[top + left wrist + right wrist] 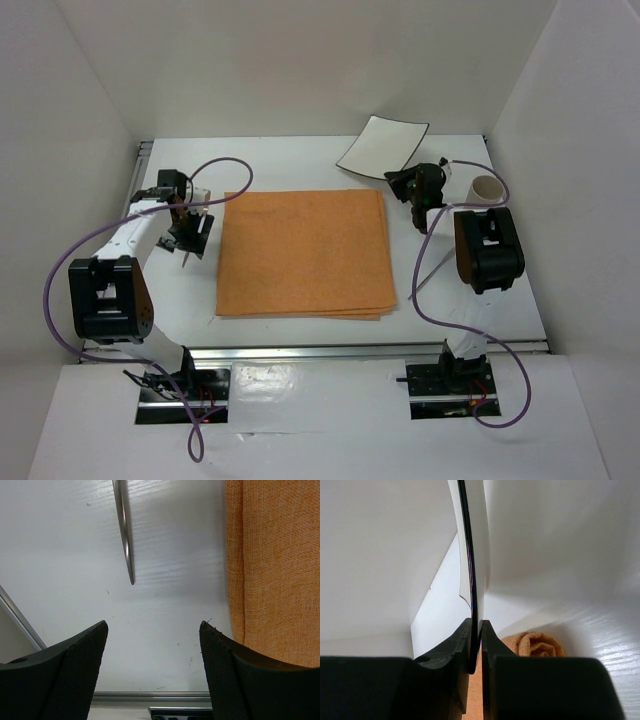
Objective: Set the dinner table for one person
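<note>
Right wrist, right fingers clamped on plate, left fingers apart above dinner table

Metal utensil, upper end off-frame

I see white bench, faint grain lines up close. Orange mat, tiny woven dots. White plate, black rim. Pale cream cup. Shiny grey metal strip. Both my hands black: left hand, right hand; bumpy dots on left pads. Purple cables.
</note>
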